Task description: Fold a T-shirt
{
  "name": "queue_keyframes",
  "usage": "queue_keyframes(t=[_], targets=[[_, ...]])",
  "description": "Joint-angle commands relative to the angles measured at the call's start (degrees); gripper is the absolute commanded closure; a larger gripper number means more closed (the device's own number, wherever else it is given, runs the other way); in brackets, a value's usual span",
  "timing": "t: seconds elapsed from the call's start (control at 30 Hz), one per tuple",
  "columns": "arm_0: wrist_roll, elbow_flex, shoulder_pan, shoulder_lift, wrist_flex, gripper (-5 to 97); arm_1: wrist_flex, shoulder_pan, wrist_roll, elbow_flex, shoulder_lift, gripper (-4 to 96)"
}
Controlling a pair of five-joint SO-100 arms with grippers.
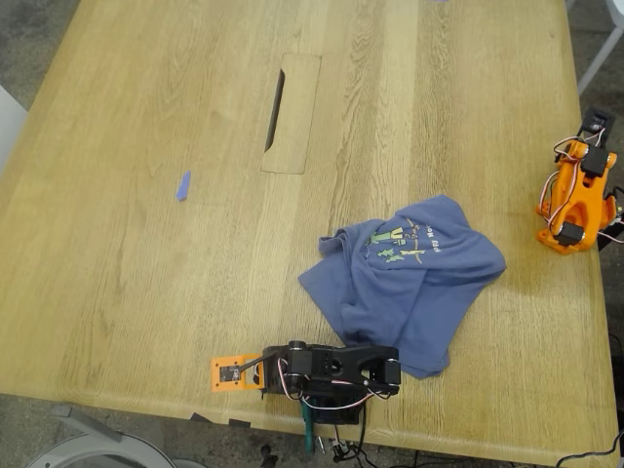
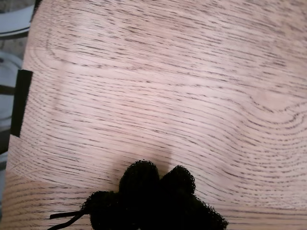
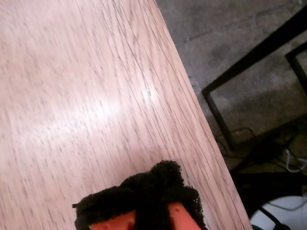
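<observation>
Both grippers sit over bare wood with their foam-padded jaws pressed together and nothing between them: my first gripper (image 2: 158, 179) hangs over the grain near a strip of black tape (image 2: 21, 103) on the worktop's edge, and my second gripper (image 3: 160, 184) hangs just inside a worktop edge with dark floor beyond it. Going from the exterior view's left, a tiny blue scrap (image 1: 183, 185) lies alone on the worktop (image 1: 146, 292), then comes a rectangular cut-out panel (image 1: 292, 114) toward the far edge. A black arm (image 1: 331, 369) is folded flat at the near edge, touching the T-shirt (image 1: 409, 278), which lies crumpled, print up, right of centre. An orange arm (image 1: 577, 195) stands folded at the right edge, apart from the cloth.
</observation>
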State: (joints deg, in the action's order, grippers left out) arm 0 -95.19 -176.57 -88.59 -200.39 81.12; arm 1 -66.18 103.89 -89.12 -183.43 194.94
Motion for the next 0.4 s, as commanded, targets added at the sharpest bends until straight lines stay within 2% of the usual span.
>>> queue_keyframes(t=[0.0, 0.13, 0.27, 0.37], targets=[[2.29, 0.88, 1.93, -6.42, 0.35, 92, -0.79, 0.88, -1.05, -3.87, 0.26, 91.2], [1.67, 0.88, 3.16, -6.42, 0.62, 92, -0.62, 1.32, -2.02, -3.87, 0.26, 90.6], [1.67, 0.88, 2.99, -6.42, 0.62, 92, -4.66, 1.49, 1.05, -3.87, 0.26, 84.1], [2.29, 0.88, 2.99, -6.42, 0.62, 92, -5.01, 2.72, 0.62, -3.87, 0.26, 83.8]])
